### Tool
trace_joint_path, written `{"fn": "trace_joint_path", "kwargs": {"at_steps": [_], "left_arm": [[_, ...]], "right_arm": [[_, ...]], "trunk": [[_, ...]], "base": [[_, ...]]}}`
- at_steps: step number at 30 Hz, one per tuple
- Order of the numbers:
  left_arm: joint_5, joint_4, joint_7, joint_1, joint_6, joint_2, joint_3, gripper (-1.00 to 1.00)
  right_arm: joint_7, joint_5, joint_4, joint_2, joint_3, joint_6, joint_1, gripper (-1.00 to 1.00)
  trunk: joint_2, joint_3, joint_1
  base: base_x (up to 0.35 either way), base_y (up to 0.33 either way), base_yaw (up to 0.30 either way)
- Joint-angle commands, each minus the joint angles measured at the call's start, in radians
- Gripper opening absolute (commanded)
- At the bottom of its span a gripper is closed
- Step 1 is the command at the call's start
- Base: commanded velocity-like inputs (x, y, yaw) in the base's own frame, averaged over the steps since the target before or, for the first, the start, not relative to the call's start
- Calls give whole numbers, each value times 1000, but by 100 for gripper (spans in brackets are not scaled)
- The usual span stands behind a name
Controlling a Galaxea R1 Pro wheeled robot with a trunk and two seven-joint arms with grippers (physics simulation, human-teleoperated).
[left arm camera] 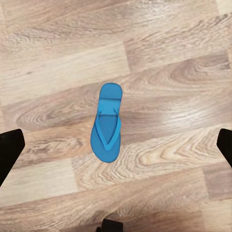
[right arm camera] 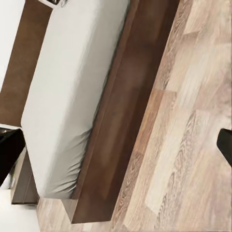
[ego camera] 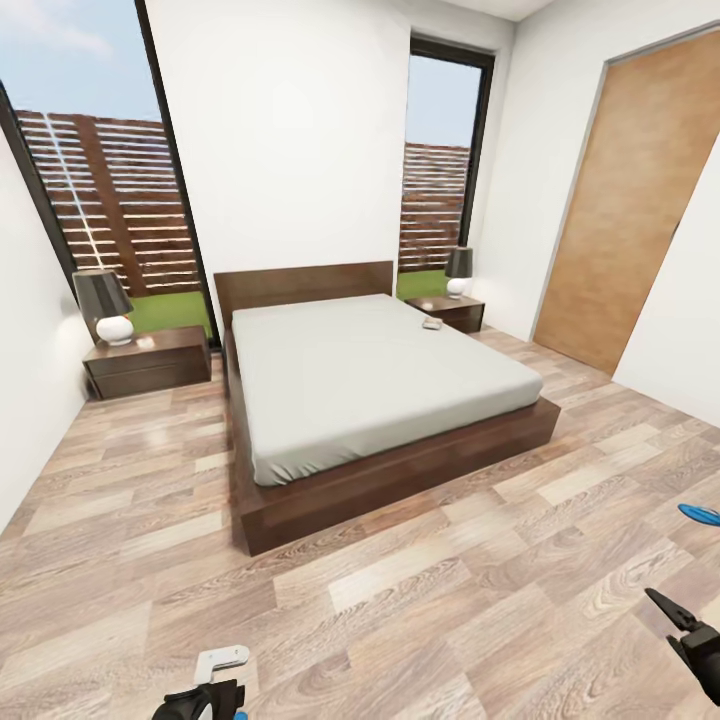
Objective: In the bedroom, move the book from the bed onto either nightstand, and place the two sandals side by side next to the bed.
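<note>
You are on the sandal step: your left gripper (left arm camera: 116,145) hangs spread and empty over one blue sandal (left arm camera: 107,122) flat on the plank floor (left arm camera: 169,58), so descend and pinch it. The other sandal (ego camera: 699,514) lies near the right gripper (ego camera: 672,620), whose jaws I cannot tell. The book (ego camera: 432,323) rests on the bed (ego camera: 370,370) beside the far nightstand (ego camera: 452,311).
</note>
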Motion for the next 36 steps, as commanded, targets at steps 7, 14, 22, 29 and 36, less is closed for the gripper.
{"fn": "trace_joint_path", "kwargs": {"at_steps": [7, 14, 22, 29, 36], "left_arm": [[7, -2, 3, 0, 5, -1, 2, 100], [7, -2, 3, 0, 5, -3, 2, 100], [7, -2, 3, 0, 5, -4, 2, 100], [8, -2, 3, 0, 5, -4, 2, 100], [10, -2, 3, 0, 5, -4, 2, 100]], "right_arm": [[-54, 94, 94, 3, 95, -9, -80, 100], [-18, 287, 112, 3, 243, -8, -91, 100], [109, 307, 113, 2, 258, -1, -92, 100], [183, 310, 117, 0, 257, 60, -92, 100], [191, 305, 120, -4, 247, 178, -92, 100]], "trunk": [[-50, -23, 27], [-99, -45, 54], [-155, -70, 84], [-204, -92, 111], [-253, -114, 138]], "base": [[0, 0, 0], [0, 0, 0], [0, 0, 0], [0, 0, 0], [0, 0, 0]]}}
